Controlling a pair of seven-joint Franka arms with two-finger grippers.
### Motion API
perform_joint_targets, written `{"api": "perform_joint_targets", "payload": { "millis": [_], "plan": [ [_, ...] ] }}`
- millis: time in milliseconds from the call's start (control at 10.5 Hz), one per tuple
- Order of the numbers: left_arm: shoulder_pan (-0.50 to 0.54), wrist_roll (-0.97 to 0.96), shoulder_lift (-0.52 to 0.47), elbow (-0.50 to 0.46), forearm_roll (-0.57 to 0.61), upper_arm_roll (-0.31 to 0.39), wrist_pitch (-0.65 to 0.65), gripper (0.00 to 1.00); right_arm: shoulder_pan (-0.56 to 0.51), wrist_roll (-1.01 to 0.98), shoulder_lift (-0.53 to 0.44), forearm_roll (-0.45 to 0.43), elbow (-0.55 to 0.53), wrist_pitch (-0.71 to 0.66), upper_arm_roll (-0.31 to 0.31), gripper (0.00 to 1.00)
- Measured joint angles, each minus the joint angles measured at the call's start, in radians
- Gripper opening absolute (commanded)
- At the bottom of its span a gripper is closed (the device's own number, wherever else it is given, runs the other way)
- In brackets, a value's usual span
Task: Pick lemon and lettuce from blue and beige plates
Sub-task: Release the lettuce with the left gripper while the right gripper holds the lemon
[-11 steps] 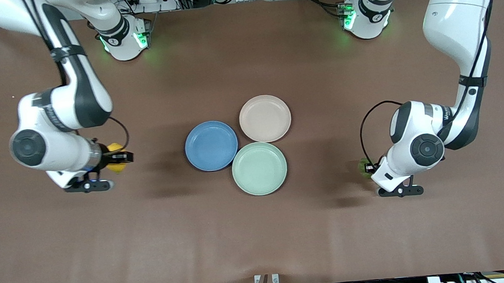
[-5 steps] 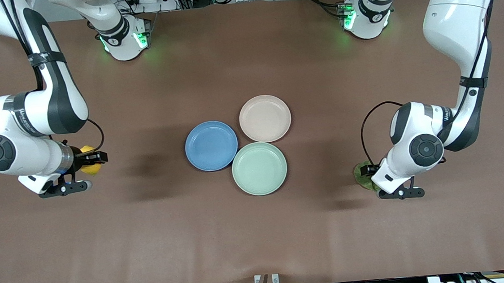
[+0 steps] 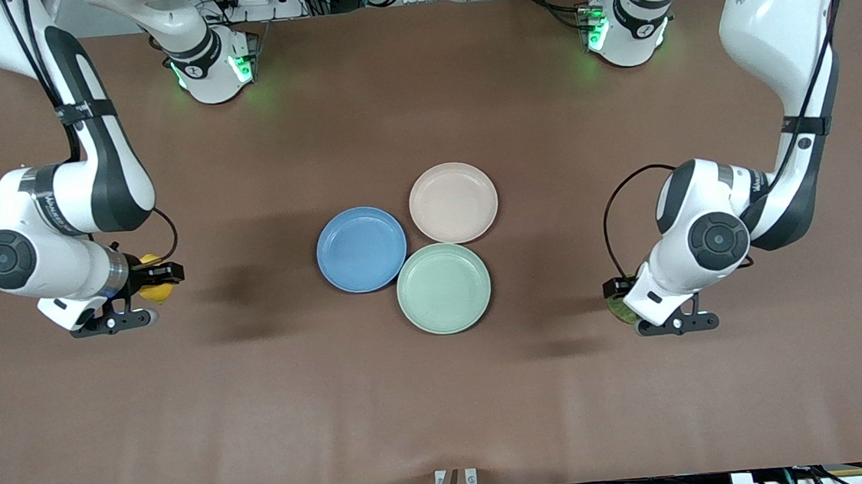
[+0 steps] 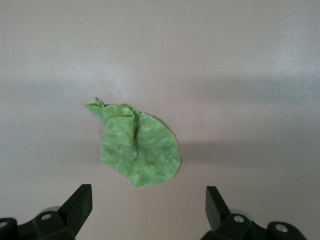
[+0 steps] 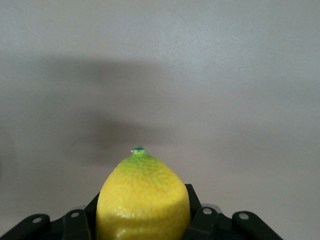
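1. Now the left end effector [image 4: 145,212], jaws spread, hangs over the lettuce [image 4: 140,150] lying on the tabletop [image 3: 443,395].
2. Right end effector [image 3: 160,275] pinches the lemon [image 5: 143,200] above the tabletop.
3. Blue plate [image 3: 361,249] and beige plate [image 3: 453,202] sit bare; next, I judge, set the lemon down.

My right arm, a white jointed Franka, reaches down toward its own end of the table, its black two-finger right gripper [image 3: 160,277] clamped on the small yellow oval lemon [image 5: 143,200]. My white left arm bends low at its end, and its black left gripper [image 4: 148,206] hovers with jaws spread wide, holding nothing.
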Motion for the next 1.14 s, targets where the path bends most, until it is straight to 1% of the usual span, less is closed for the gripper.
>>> {"api": "perform_joint_targets", "payload": {
  "millis": [95,285,379,664,854,949,1138],
  "plan": [
    [0.0,0.0,-0.025,-0.035,-0.005,0.0,-0.004,1.0,0.0,0.0,-0.005,0.0,-0.031,0.039,0.0,0.29],
    [0.006,0.002,-0.095,-0.135,-0.024,0.0,-0.005,1.0,0.0,-0.001,-0.023,0.0,-0.111,0.133,0.0,0.29],
    [0.008,0.02,-0.141,-0.187,-0.049,0.004,-0.005,1.0,0.0,-0.001,-0.03,0.0,-0.155,0.185,0.0,0.29],
    [0.017,0.14,-0.3,-0.334,-0.149,0.055,-0.005,1.0,-0.006,-0.002,-0.036,-0.001,-0.263,0.332,0.0,0.29],
    [0.022,0.158,-0.391,-0.422,-0.164,0.064,-0.005,1.0,-0.018,-0.011,-0.037,-0.001,-0.31,0.399,0.0,0.29],
    [0.021,0.158,-0.426,-0.454,-0.165,0.063,-0.004,1.0,-0.025,-0.019,-0.037,-0.001,-0.329,0.43,-0.001,0.29],
    [0.021,0.158,-0.472,-0.469,-0.178,0.063,0.001,1.0,-0.046,-0.047,-0.033,-0.001,-0.37,0.503,-0.001,0.29]
  ]
}}
